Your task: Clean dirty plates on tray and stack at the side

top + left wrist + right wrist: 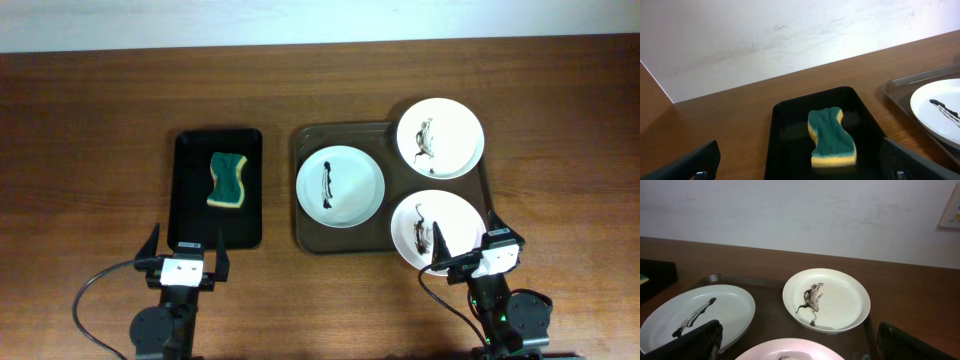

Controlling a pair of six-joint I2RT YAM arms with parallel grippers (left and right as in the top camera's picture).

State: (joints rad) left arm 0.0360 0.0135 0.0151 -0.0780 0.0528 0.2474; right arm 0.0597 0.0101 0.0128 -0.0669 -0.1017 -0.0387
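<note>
**Both grippers released, plates all smeared**

On the tray (305, 238) I see three dirty plates: left plate (340, 186), far plate (440, 137), near plate (415, 212). My left gripper (188, 238) hangs released and empty at the near edge of the black tray (190, 200), which holds the sponge (228, 181). My right gripper (463, 222) is spread and empty over the near plate.

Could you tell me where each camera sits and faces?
Overhead: above the table, looking down; left end effector and right end effector at bottom.
Left wrist: low, facing sponge in black tray; own fingertips below.
Right wrist: low, facing dirty plates on brown tray; own fingertips below.
Shared: both wrist views show the single-streak plate.
</note>
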